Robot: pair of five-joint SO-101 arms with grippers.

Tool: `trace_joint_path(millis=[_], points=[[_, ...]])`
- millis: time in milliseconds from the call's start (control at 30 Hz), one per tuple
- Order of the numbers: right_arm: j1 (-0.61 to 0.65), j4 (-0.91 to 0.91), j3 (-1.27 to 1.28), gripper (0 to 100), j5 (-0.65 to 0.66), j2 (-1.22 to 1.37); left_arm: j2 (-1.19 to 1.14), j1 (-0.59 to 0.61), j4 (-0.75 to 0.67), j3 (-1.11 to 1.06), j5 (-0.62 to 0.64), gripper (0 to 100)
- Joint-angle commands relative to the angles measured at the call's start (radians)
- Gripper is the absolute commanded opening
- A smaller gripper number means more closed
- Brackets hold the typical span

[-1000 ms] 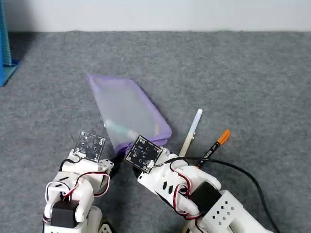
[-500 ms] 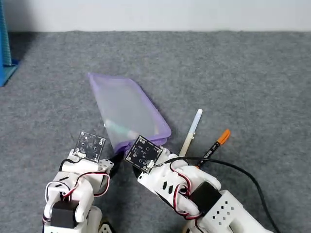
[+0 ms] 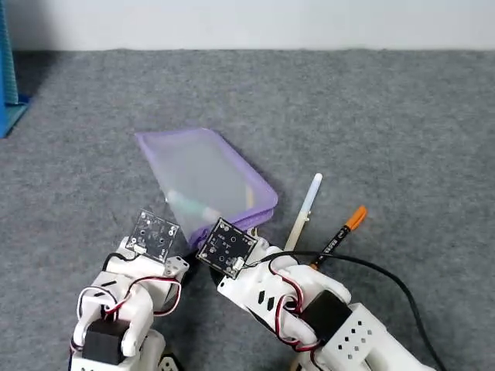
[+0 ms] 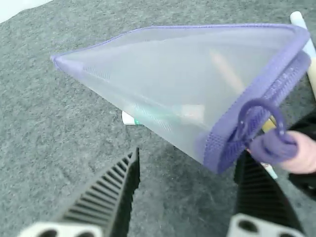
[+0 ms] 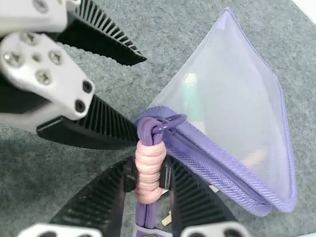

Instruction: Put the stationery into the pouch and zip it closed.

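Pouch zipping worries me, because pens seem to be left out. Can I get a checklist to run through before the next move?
1. Right gripper has the zipper pull: ok, shut on it.
2. Left gripper braces the pouch: not ok, its jaws stand apart at the pouch's corner and are not clamped.
3. All stationery inside: not ok, the white pen and the orange-capped pen lie on the carpet beside the pouch.
4. Something already inside: cannot tell, a green-and-white item shows through the mesh but lies under the pouch.
5. Mouth open wide enough for the pens: cannot tell.
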State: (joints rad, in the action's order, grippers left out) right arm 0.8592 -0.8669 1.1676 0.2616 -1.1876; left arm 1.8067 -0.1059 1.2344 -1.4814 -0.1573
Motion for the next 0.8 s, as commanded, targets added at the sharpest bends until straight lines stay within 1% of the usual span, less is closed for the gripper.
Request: trace_joint_path(millis=[0,600,700,767], points=[[0.002,0.01,-0.014,0.8,0.002,-0.028,0.014,-0.008,-0.009,0.065,-0.006,29],[0.002,-0.03,-0.015,0.8,0.002,-0.028,0.015,-0.005,-0.012,0.068,-0.006,29],[0.002,-0.03,-0.017,0.8,0.002,-0.03,0.015,0.06,-0.02,0.068,-0.008,29],[0.002,-0.03,-0.017,0.8,0.002,-0.03,0.015,0.118,-0.058,0.064,-0.008,29]])
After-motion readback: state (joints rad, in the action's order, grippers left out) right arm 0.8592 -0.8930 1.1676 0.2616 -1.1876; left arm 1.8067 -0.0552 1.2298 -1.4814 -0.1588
